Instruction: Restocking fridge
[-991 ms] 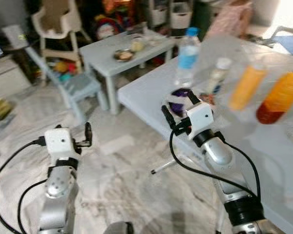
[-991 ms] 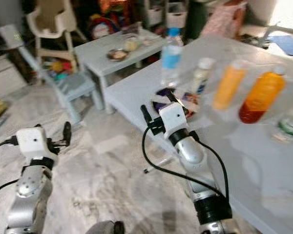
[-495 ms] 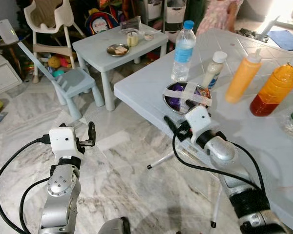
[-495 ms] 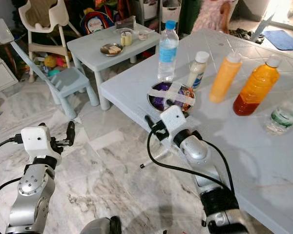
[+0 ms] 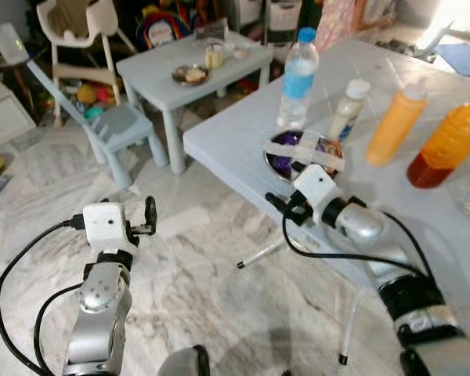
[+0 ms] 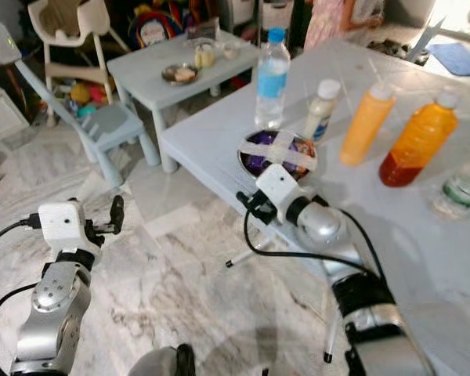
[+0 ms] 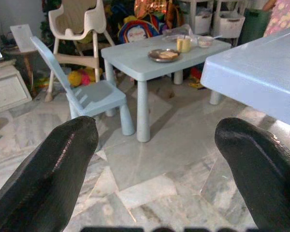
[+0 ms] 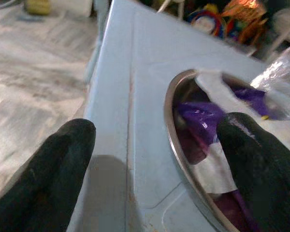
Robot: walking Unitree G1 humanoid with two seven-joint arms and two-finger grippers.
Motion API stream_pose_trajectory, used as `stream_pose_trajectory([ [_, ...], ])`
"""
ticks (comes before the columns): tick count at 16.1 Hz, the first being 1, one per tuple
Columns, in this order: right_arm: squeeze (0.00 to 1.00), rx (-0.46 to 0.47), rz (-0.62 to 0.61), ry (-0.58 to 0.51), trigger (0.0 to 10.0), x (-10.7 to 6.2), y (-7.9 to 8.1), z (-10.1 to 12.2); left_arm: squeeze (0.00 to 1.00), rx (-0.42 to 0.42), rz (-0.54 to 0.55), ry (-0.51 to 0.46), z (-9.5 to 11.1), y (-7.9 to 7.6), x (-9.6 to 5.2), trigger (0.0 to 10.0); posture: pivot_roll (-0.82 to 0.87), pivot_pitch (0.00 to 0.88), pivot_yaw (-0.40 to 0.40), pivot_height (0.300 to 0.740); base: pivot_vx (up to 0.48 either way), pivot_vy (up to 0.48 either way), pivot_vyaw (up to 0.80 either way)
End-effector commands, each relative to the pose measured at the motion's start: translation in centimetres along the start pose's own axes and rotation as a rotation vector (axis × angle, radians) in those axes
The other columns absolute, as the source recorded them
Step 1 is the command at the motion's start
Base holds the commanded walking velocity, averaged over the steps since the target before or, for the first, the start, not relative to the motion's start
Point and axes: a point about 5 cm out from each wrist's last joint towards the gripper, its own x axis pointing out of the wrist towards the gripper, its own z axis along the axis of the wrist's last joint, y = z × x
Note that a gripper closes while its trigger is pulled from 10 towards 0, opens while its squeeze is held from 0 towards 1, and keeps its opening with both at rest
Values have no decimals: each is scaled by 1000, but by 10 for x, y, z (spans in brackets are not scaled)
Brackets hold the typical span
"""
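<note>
Nearest: left gripper [image 5: 149, 215] w/ its silver arm hangs over the marble floor [image 5: 211, 298], fingers spread wide w/ nothing between them, idle, well apart from any item. Right gripper [image 8: 154, 159] sits at the near edge of the big light-blue tabletop [image 5: 243, 133], fingers spread, empty; in the right wrist view one finger is over the bare tabletop edge, the other over the steel bowl [image 5: 304, 155], so the rim lies between them, not yet touched as far as I can tell. Bowl holds smth purple, cross-taped over the top w/ white strips, and stands close to the tabletop's near edge. Just behind it: water bottle [image 5: 297, 80] w/ blue cap, then a small white bottle [image 5: 346, 110], an orange squeeze bottle [image 5: 397, 125], and a juice bottle [image 5: 451, 145] w/ darker liquid at the bottom, all upright in a loose row. Farther off: small kids' table [image 5: 196, 74] w/ a plate and cups, a blue kids' chair [image 5: 102, 117], a white high chair [image 5: 74, 35]. No fridge in sight, so restocking looks barely begun; likely step is picking up the bowl. Risks, imo: a thin rim grip on smooth steel may slip or tip the bowl; a nudge could push it off the edge or back into the water bottle, which is tall and would topple easily; the tape may not hold the contents if tilted.
</note>
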Motion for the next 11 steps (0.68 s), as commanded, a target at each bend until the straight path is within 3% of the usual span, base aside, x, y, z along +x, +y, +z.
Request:
stream_pose_trajectory([
  [1, 0, -30, 55, 34, 10000, 2, -2, -3, 0, 25, -6, 7, 0, 1, -1, 10000, -30, 98, 53, 740, 0, 0, 0],
  [2, 0, -26, 72, 49, 10000, 3, -2, -5, 0, 24, -7, 8, 0, 0, -1, 10000, -30, 98, 53, 740, 0, 0, 0],
  [3, 0, -31, 67, 65, 4039, 5, -5, -7, 0, 24, -8, 8, 1, 0, -1, 10000, -19, 98, 54, 740, 0, 0, 0],
  [4, 0, -19, 57, 86, 1020, 6, -10, -9, 0, 25, -9, 8, 1, 0, -1, 10000, -12, 97, 53, 740, 0, 0, 0],
  [5, 0, -11, 56, 94, 0, 6, -13, -10, 0, 25, -8, 8, 2, 0, -1, 10000, -9, 96, 54, 740, 0, 0, 0],
  [11, 0, 41, 63, 167, 0, -1, -33, -18, 0, 39, -19, 31, -1, 0, -4, 10000, -1, 99, 60, 740, 0, 0, 0],
])
